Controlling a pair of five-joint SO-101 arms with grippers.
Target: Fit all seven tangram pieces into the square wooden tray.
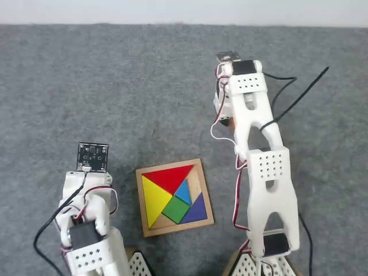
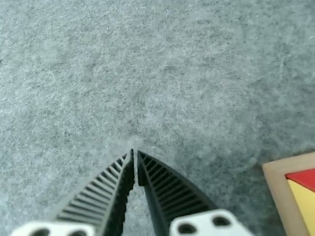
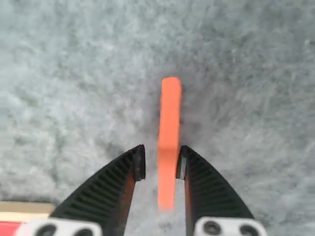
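The square wooden tray (image 1: 179, 229) lies between the two arms. It holds a red triangle (image 1: 169, 177), a yellow triangle (image 1: 152, 201), a blue piece (image 1: 184, 191), a green piece (image 1: 177, 210) and a purple piece (image 1: 197, 211). A wedge of bare wood shows at its far right side. Beyond the tray, an orange piece (image 3: 170, 137) stands edge-on between the fingers of my right gripper (image 3: 161, 162). One finger touches the piece and a small gap shows at the other. My left gripper (image 2: 134, 153) is shut and empty over the carpet, left of the tray corner (image 2: 288, 194).
Grey carpet covers the whole table. The right arm (image 1: 267, 172) stretches along the tray's right side, with black cables trailing off its far end. The left arm (image 1: 86, 213) is folded near the front left corner.
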